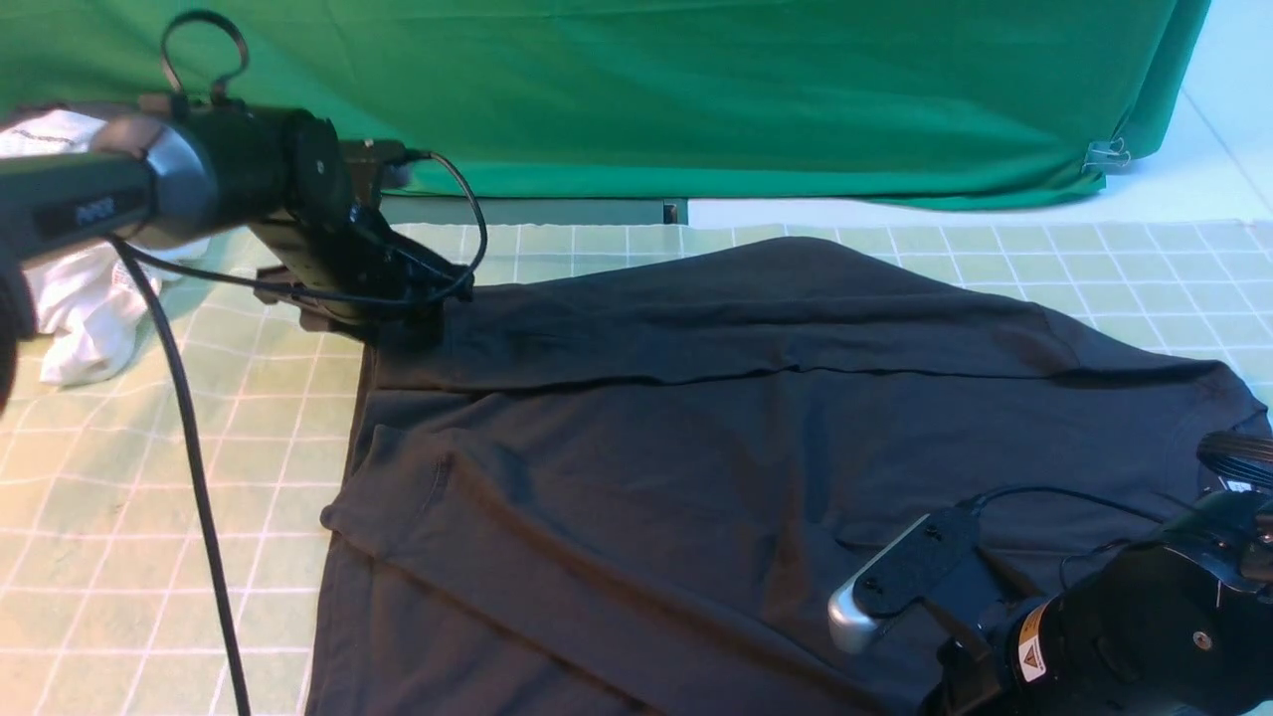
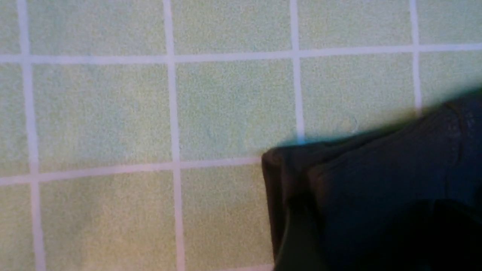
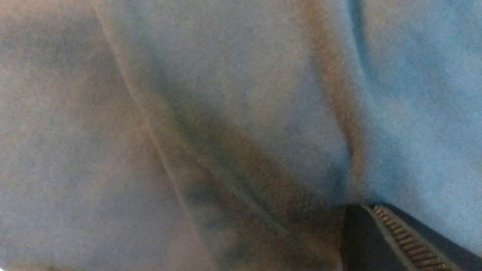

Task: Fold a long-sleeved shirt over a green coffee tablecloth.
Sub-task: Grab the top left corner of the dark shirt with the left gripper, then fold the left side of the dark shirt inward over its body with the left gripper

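The black long-sleeved shirt (image 1: 696,428) lies spread on the mint-green gridded coffee tablecloth (image 1: 149,477), its far part folded over toward me along a crease. My left gripper (image 1: 423,313) sits low at the shirt's far left corner. In the left wrist view that folded corner (image 2: 376,177) rests on the tablecloth (image 2: 113,113) between two dark, spread fingers, so the gripper (image 2: 372,233) is open. My right arm (image 1: 1124,626) hangs over the shirt's near right part and hides its jaws. In the right wrist view only one ridged finger pad (image 3: 395,235) shows, against the shirt fabric (image 3: 226,94).
A crumpled white garment (image 1: 80,288) lies at the far left behind the left arm. A plain deep-green backdrop cloth (image 1: 646,89) hangs along the back, with a metal clip (image 1: 1106,154) at its right end. A black cable (image 1: 194,467) drops from the left arm across the tablecloth.
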